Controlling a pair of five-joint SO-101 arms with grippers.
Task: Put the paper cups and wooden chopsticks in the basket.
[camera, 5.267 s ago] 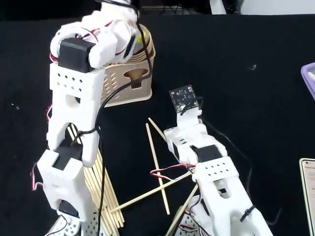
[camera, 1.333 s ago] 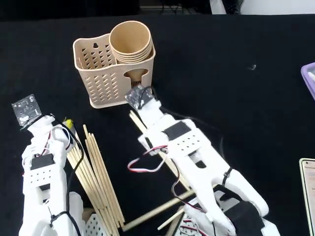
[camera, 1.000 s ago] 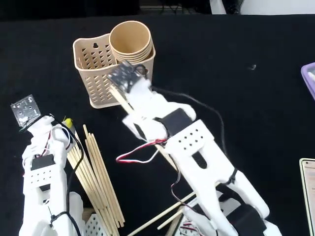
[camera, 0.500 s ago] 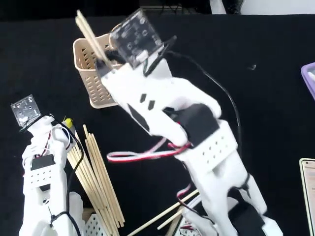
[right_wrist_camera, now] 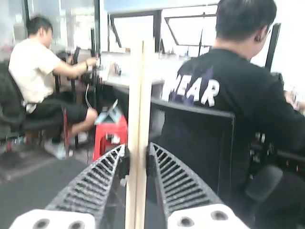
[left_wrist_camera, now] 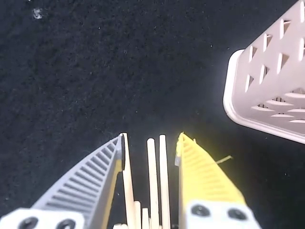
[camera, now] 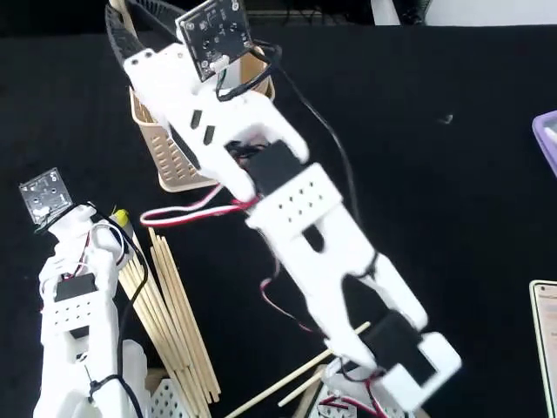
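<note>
Presently found left gripper [left_wrist_camera: 151,140] spread open astride loose chopsticks [left_wrist_camera: 162,186] on the table [left_wrist_camera: 95,71], near the basket [left_wrist_camera: 267,95]. Noted right gripper [right_wrist_camera: 137,160] clamped on held chopsticks [right_wrist_camera: 138,95], raised above the basket. Advise tipping these upright, centring over the basket's opening, and lowering inside before letting go.

Overhead and close left-wrist views share the basket [left_wrist_camera: 271,90].
</note>
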